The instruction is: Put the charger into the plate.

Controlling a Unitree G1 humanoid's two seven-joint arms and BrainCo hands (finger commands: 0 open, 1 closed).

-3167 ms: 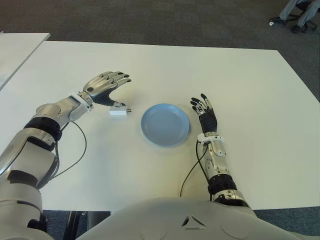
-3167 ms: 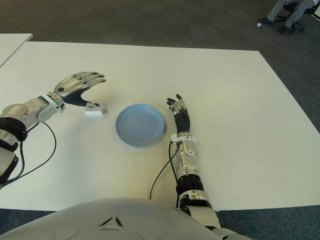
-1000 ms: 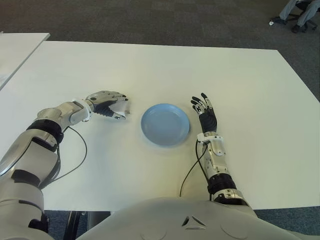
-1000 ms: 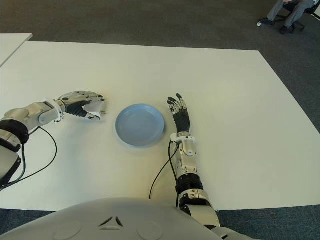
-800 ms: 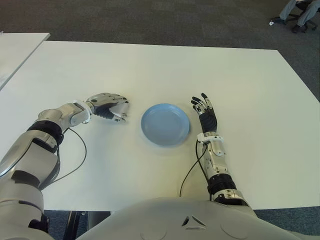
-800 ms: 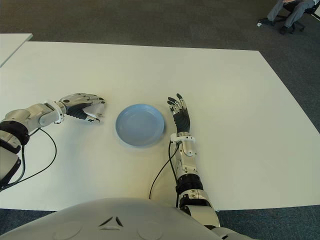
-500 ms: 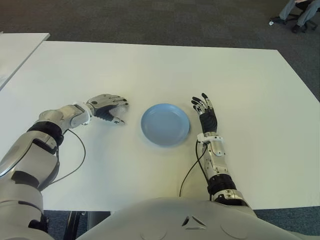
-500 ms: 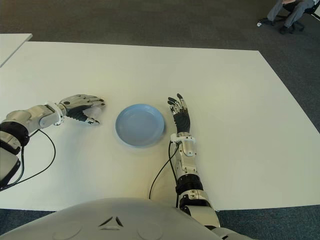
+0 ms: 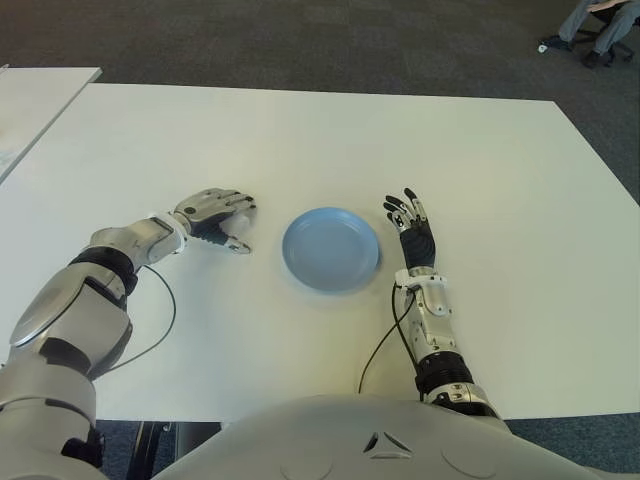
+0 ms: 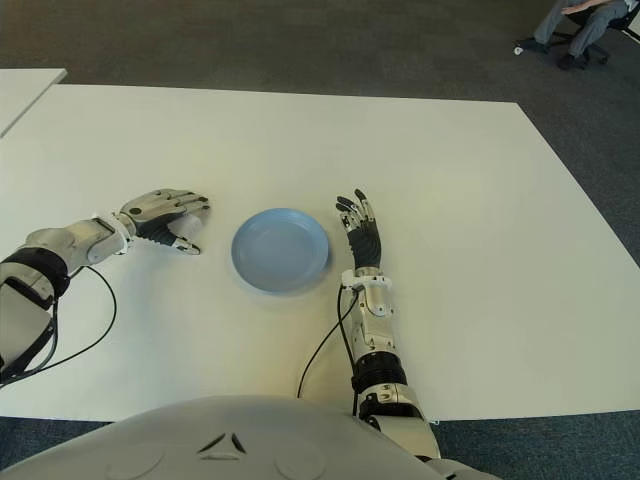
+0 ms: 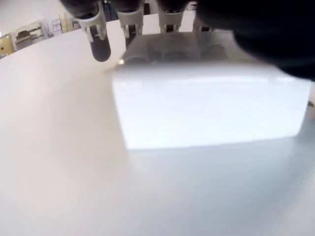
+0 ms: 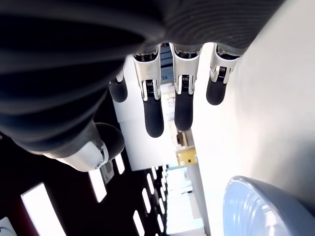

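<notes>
The white block charger (image 11: 206,108) lies on the white table (image 9: 300,140), left of the plate. My left hand (image 9: 218,217) covers it, fingers open over its far side and thumb (image 9: 236,245) on the near side. The eye views hide the charger under that hand; the left wrist view shows it close up beneath the fingertips (image 11: 101,46). The round light blue plate (image 9: 331,249) holds nothing. My right hand (image 9: 411,226) shows just right of the plate, fingers (image 12: 152,113) straight and spread, with the plate's rim (image 12: 256,206) beside it.
A black cable (image 9: 163,305) loops on the table from my left wrist, and another (image 9: 383,335) runs from my right wrist. A second white table (image 9: 40,90) stands at the far left. A person's legs (image 9: 598,20) show on the carpet at the far right.
My left hand came down from above the charger, kept its fingers open and now hides the charger. The right hand and the plate have not moved.
</notes>
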